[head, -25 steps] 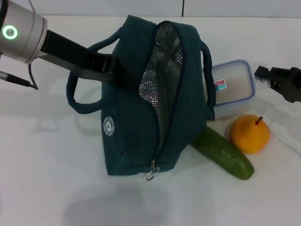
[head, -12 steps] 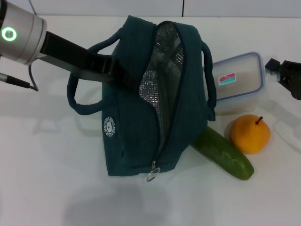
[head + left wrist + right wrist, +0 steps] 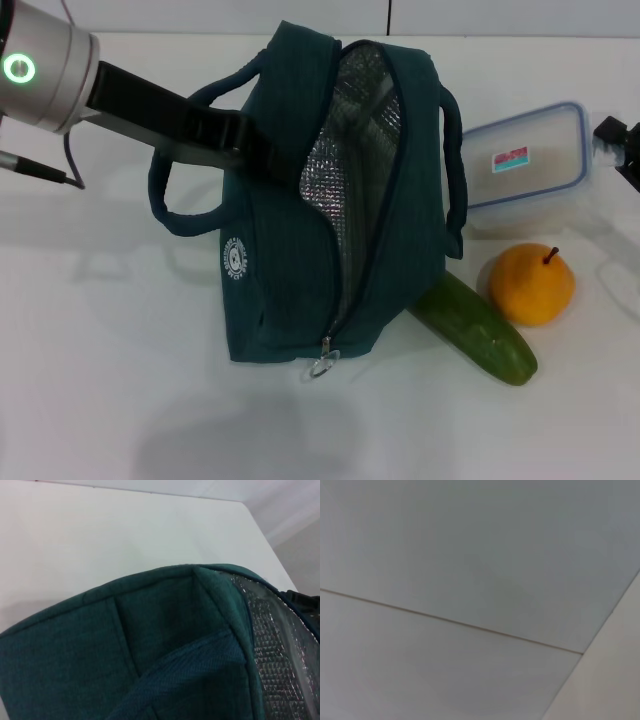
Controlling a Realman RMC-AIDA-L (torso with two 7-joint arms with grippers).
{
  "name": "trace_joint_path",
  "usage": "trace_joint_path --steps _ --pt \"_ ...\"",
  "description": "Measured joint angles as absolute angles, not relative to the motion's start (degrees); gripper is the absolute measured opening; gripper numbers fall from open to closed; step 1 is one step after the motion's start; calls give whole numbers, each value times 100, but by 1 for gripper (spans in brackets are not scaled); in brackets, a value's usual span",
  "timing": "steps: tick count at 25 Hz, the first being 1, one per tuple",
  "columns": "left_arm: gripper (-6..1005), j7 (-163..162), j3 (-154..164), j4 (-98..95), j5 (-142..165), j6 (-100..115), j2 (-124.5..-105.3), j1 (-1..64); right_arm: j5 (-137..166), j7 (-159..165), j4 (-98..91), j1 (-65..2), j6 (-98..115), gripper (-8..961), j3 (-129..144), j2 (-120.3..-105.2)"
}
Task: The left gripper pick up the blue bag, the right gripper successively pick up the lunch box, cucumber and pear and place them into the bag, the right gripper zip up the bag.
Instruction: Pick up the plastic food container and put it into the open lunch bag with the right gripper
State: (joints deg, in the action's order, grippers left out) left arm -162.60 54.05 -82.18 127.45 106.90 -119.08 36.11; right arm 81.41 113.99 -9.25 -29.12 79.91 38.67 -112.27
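The blue bag [image 3: 290, 270] stands unzipped on the white table, its silver lining [image 3: 355, 150] showing and its ring zipper pull [image 3: 320, 366] at the near end. My left gripper [image 3: 248, 148] is shut on the bag's left top edge by a handle; the left wrist view shows the bag's fabric [image 3: 125, 645] and lining and the white table beyond. At the far right edge, my right gripper [image 3: 618, 140] grips the end of the clear lunch box [image 3: 525, 160], which is tilted and lifted. The pear [image 3: 530, 285] and cucumber [image 3: 480, 325] lie right of the bag, the cucumber's far end under it.
The white table [image 3: 120, 380] extends bare to the left and front of the bag. A grey cable [image 3: 40, 172] hangs off the left arm. The right wrist view shows only a pale grey panelled wall [image 3: 470, 570].
The lunch box has risen and shifted right, tilting, with my right gripper moving toward the picture's edge. The bag's top has leaned slightly right. Pear and cucumber have stayed put.
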Motion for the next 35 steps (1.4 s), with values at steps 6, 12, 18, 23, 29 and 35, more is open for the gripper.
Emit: trace_joint_path --steps 6,12,18,23,29,35 --pt "51 -16251 5405 -8213 12744 10681 -11916 3584 7880 11408 -807 -2853 8113 95 3860 -11241" --pt "51 -16251 5405 -8210 12699 10678 -11918 3556 7693 11508 -790 -2810 8379 95 3858 -11264" --pt "51 -16251 5409 -8209 12694 10678 -11918 3547 7254 11554 -758 -2747 8701 95 3858 -11321" --pt "51 -16251 5407 -8209 12691 10678 -11918 3539 6961 11581 -755 -2699 8948 95 3858 -11320" --pt "51 -16254 5416 -8072 12690 10678 -11913 3566 6654 11616 -755 -2738 9372 94 3858 -11353" --pt "51 -16245 5407 -7998 12690 10664 -11909 3602 6467 11735 -781 -2915 9705 94 3860 -11427"
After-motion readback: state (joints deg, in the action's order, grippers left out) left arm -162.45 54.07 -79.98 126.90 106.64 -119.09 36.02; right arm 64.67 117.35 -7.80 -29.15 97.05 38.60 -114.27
